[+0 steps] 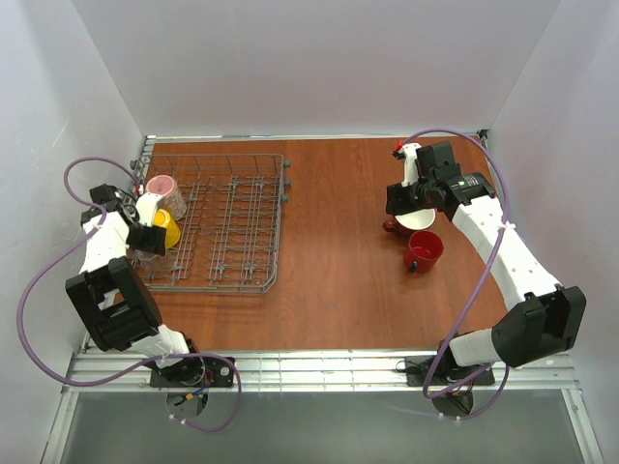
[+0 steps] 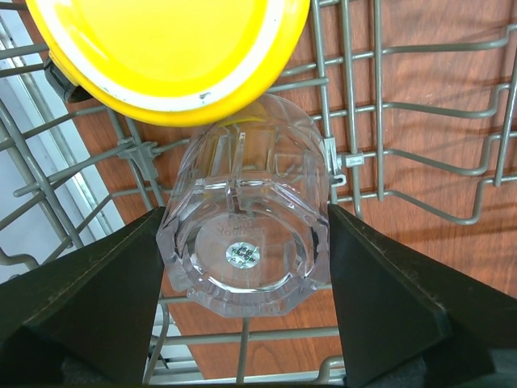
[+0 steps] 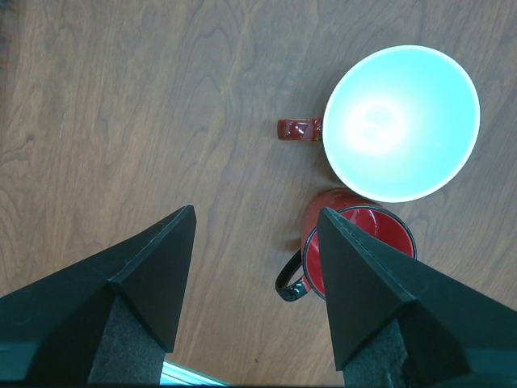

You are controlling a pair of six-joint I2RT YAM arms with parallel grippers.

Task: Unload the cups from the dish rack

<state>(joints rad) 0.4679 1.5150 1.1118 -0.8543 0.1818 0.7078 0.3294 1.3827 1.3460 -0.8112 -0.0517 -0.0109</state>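
The job is about halfway: 2 cups sit out on the desk (image 1: 338, 261) and 3 wait in the dish rack (image 1: 242, 222). The step now is getting the glass (image 2: 246, 242) out. It stands upside down on the wires at the near left corner of the rack, with the yellow mug (image 2: 161, 48) right behind it and partly over it. The pink mug (image 1: 162, 185) is farther back in the same left row. The left tool (image 2: 246, 210) is down around the glass, open only as wide as the glass is. One dark finger touches each side, so it looks like it has hold of the glass, but the glass is not lifted yet. The next move, I think, is to pull the glass straight up off the wires. It has to go slowly so it does not bump the yellow mug or catch on a prong. Then it can be carried over and set down on a bare bit of desk. Glass is smooth, so it could slip if the hold is weak. The right tool (image 3: 254, 267) hangs over the desk with its fingers wide apart and nothing in them. Just beside it are the dark red mug with the white inside (image 3: 400, 121) and the plain red mug (image 1: 424, 249), both standing mouth up and close together. The bottom of the glass has a small round sticker and some raised letters, but they are too small and blurry to read.
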